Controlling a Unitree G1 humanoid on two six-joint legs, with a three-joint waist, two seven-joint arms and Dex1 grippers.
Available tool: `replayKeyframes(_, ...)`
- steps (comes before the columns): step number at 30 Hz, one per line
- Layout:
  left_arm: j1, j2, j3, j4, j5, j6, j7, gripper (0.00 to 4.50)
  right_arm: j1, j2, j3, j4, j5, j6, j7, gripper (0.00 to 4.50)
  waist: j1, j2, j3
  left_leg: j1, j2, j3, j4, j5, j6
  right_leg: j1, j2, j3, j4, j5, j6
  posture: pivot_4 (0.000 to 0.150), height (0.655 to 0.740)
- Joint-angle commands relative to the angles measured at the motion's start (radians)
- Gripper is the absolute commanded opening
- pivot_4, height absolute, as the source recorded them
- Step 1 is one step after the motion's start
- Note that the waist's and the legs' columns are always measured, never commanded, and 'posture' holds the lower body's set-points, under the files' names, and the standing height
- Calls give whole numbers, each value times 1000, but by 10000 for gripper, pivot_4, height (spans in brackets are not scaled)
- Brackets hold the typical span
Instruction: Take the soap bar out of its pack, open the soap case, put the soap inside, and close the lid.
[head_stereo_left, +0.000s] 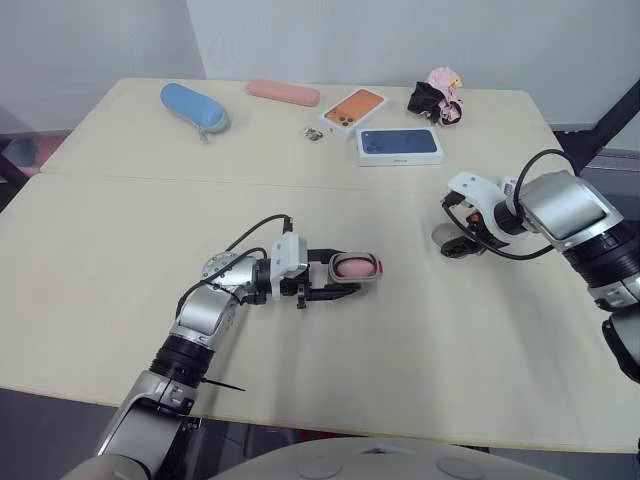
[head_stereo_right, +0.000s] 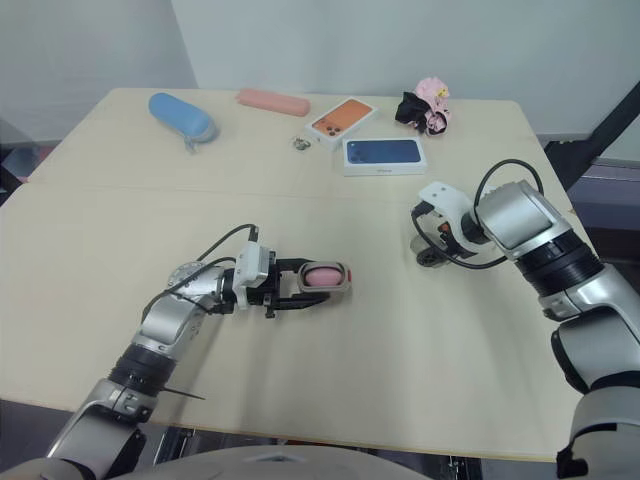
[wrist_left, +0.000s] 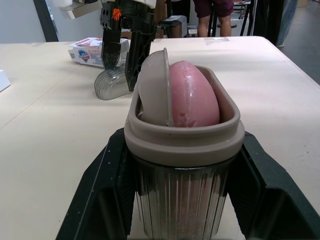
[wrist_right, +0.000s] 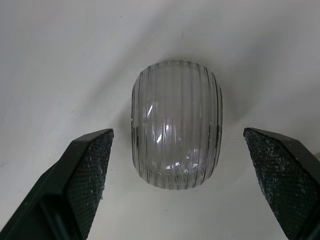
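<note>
Right in front of you, the left gripper (head_stereo_left: 345, 272) is clamped on the soap case (wrist_left: 182, 145), one black finger on each side of its ribbed clear body. The pink soap (wrist_left: 192, 95) sits inside the case, standing on edge next to a pale grey insert (wrist_left: 155, 90), and both rise above the tan rim. You hold the case low over the near middle of the table (head_stereo_left: 450, 340); whether it touches the top you cannot tell. Its clear ribbed lid (wrist_right: 176, 125) lies on the table off to your right, well apart from the case. The right gripper (wrist_right: 177, 139) hangs over it with its fingers spread wide, one on each side and neither touching. The soap pack (wrist_left: 90, 50) lies just behind that gripper. Along the far edge you have a blue pouch (head_stereo_left: 195, 107), a pink case (head_stereo_left: 283, 92), an orange phone box (head_stereo_left: 352, 109), a blue phone box (head_stereo_left: 400, 145) and a plush toy (head_stereo_left: 438, 97).
</note>
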Motion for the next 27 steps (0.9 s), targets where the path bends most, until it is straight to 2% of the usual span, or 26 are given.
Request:
replayKeyframes(1, 4, 3, 2, -45, -6, -9, 4, 19296, -8, -6, -15, 6, -11, -3, -9, 39522, 0, 0, 0, 0, 0, 0, 0, 0, 0, 0, 0, 0, 0, 0, 0, 1500, 7400)
replayKeyframes(2, 5, 3, 2, -46, -5, -8, 5, 19296, -7, -4, -15, 12, -13, -9, -12, 37346, 0, 0, 0, 0, 0, 0, 0, 0, 0, 0, 0, 0, 0, 0, 0, 1500, 7400)
replayKeyframes(6, 7, 4, 2, -47, -3, -6, 10, 19296, -12, -3, -16, 13, -11, -23, -13, 22872, 0, 0, 0, 0, 0, 0, 0, 0, 0, 0, 0, 0, 0, 0, 0, 1500, 7400)
replayKeyframes(8, 6, 3, 2, -45, -2, -7, 11, 19296, -13, -9, -11, 8, -14, -40, -6, 19580, 0, 0, 0, 0, 0, 0, 0, 0, 0, 0, 0, 0, 0, 0, 0, 1500, 7400)
replayKeyframes(13, 2, -1, 3, -34, 3, -11, 13, 19296, -25, -56, 6, -60, -20, -166, 74, 19581, 1, 0, 0, 0, 0, 0, 0, 0, 0, 0, 0, 0, 0, 0, 0, 1500, 7400)
replayKeyframes(20, -19, -6, 9, -4, 1, -7, 12, 19296, -90, -117, -19, -266, 45, -390, 353, 19581, -3, 0, 0, 0, 1, 0, 0, 0, 0, -1, 0, 0, 1, 0, 0, 1500, 7400)
replayKeyframes(27, -31, -14, 8, 17, 7, -9, 14, 19296, -104, -96, -20, -475, 91, -478, 487, 19581, 0, 0, 0, -1, 1, 0, 1, 0, 0, -1, 0, 0, 2, 0, 0, 1500, 7400)
